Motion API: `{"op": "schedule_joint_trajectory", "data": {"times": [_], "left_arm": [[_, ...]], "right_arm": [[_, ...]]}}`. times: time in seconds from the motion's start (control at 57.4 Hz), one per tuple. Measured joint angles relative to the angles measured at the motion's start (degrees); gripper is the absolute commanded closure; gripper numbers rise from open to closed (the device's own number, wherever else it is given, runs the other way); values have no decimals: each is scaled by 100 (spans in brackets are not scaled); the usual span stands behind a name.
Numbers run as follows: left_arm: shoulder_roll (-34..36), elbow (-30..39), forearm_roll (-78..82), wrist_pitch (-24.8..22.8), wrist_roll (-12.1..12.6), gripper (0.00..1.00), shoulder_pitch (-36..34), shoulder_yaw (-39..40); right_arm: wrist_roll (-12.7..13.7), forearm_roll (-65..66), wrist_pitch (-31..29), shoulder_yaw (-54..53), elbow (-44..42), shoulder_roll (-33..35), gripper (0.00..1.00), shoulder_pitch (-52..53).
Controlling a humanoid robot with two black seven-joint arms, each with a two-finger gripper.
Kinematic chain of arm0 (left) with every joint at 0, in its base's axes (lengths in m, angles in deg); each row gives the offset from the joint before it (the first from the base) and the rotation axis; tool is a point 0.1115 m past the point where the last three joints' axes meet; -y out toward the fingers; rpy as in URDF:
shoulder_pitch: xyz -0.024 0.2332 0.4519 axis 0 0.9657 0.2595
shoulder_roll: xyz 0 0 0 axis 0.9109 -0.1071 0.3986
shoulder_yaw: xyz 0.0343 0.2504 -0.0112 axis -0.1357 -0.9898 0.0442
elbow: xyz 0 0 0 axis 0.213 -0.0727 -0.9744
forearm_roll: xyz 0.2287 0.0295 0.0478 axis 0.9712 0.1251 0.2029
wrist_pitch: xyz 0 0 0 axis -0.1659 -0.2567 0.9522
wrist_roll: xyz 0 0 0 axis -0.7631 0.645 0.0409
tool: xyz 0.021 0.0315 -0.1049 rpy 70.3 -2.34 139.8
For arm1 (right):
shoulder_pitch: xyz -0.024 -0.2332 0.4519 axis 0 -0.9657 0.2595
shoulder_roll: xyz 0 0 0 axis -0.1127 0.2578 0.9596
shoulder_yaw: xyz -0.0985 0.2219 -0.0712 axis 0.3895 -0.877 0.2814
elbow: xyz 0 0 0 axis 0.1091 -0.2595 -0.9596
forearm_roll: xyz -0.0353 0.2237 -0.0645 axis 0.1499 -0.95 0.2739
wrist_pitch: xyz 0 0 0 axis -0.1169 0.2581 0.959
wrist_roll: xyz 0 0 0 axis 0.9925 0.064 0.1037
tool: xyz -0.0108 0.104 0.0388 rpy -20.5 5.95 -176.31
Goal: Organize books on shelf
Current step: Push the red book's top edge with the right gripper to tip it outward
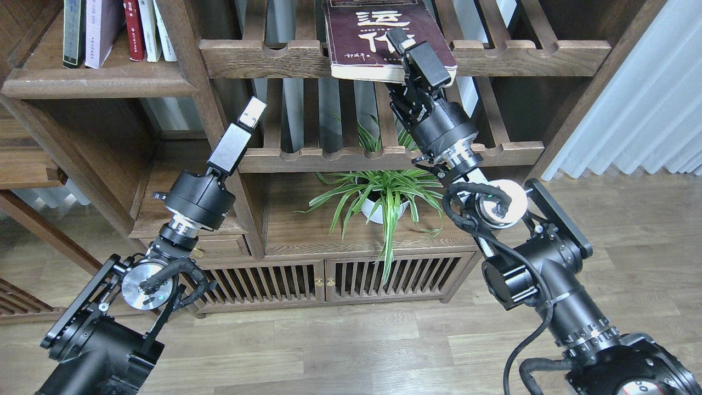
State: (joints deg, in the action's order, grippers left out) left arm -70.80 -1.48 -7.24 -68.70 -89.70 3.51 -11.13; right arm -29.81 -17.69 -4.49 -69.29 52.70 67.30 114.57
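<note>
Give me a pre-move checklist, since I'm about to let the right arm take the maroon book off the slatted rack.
1. Right gripper at the maroon book: ok, upper finger over the cover.
2. Jaws closed on the book: not yet, jaws still open.
3. Book overhangs the slatted rack: ok.
4. Left gripper clear of the book: ok, off to the left.
5. Room on the shelf beside the standing books: ok, gap to their left.

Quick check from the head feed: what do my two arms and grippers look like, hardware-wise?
Both arms are black, built of chunky cylindrical joints with silver metal rings and round silver discs at the elbows, with black cables looped outside. The left gripper is a boxy grey-black block with a pale, silvery tip. The right gripper is black and boxy, with no pale tip.
</note>
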Motion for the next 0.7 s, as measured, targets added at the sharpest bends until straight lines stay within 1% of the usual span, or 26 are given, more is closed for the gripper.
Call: {"op": "schedule_joint_trajectory", "data": {"times": [0.122,0.157,0.174,0.226,0.331,0.383,0.435,0.453,0.47,0.488,0.557,0.627,0.697], "left_arm": [[0,-6,0,0,0,13,-1,5],[0,-6,0,0,0,13,-1,9],[0,-6,0,0,0,13,-1,11],[0,-6,0,0,0,13,-1,23],[0,-6,0,0,0,12,2,47],[0,-7,-2,0,-1,12,3,49],[0,-7,-6,0,-3,12,3,49],[0,-6,-7,0,-4,12,3,49],[0,-7,-7,0,-5,12,4,49],[0,-7,-8,0,-5,12,4,49],[0,-7,-8,0,-7,12,4,49],[0,-7,-8,0,-8,12,4,41],[0,-7,-8,0,-9,12,4,36]], "right_arm": [[7,8,131,4,-3,13,21,9],[7,13,178,6,-4,14,23,15],[7,16,196,8,-4,14,28,17],[8,25,264,15,-4,20,32,22],[9,28,286,17,-4,21,36,31],[9,28,289,19,-4,21,40,37],[9,29,290,30,-4,19,46,40],[9,29,290,34,-4,19,50,40],[9,29,291,36,-4,18,52,40],[9,29,291,37,-4,17,56,40],[9,29,279,34,-5,13,61,40],[8,26,245,22,-8,8,63,40],[4,25,227,13,-13,7,69,40]]}}
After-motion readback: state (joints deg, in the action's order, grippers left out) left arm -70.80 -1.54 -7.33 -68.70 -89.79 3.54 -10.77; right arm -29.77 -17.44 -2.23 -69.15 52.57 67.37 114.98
